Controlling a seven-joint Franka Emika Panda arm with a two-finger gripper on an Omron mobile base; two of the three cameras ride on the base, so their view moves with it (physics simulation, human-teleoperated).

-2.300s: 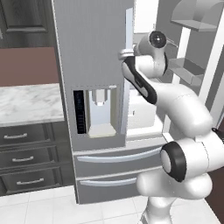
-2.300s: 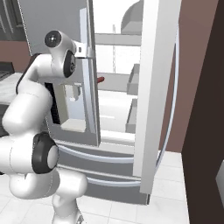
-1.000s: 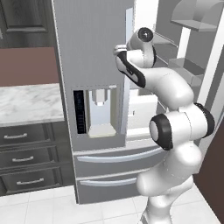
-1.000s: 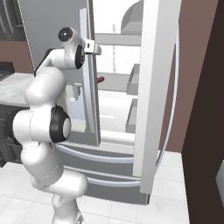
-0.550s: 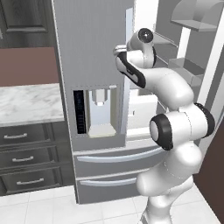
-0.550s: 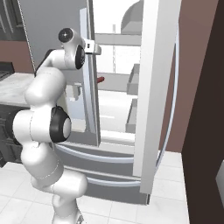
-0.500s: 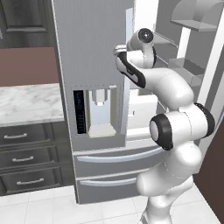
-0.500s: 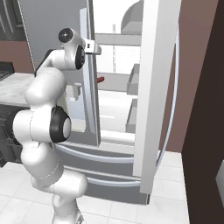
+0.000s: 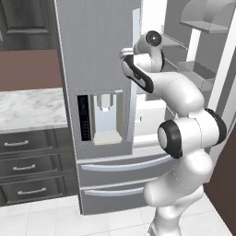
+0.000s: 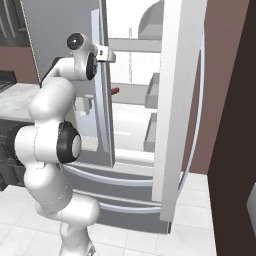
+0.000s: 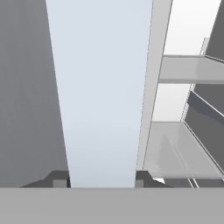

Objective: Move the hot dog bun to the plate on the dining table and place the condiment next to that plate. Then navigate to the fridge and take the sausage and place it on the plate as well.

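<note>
The grey fridge (image 9: 97, 46) stands right in front of me, its right door (image 10: 175, 100) swung wide open. My gripper (image 9: 125, 53) (image 10: 111, 55) (image 11: 101, 181) is shut on the left door's long vertical handle (image 9: 135, 106) (image 10: 102, 115) (image 11: 103, 109), which runs as a pale strip between my fingertips (image 11: 59, 179). A small dark red sausage (image 10: 115, 91) lies on a shelf inside the fridge, just beyond the handle. The hot dog bun, plate, dining table and condiment are out of view.
A marble counter (image 9: 27, 108) over dark drawers (image 9: 27, 166) adjoins the fridge on the left. The open right door carries bins (image 9: 198, 73). A brown wall (image 10: 230, 100) closes off the right. White shelves (image 11: 175, 148) show inside the fridge.
The arm reached up to the left door's handle, then held still. Within the last second the jaws closed on the handle.
</note>
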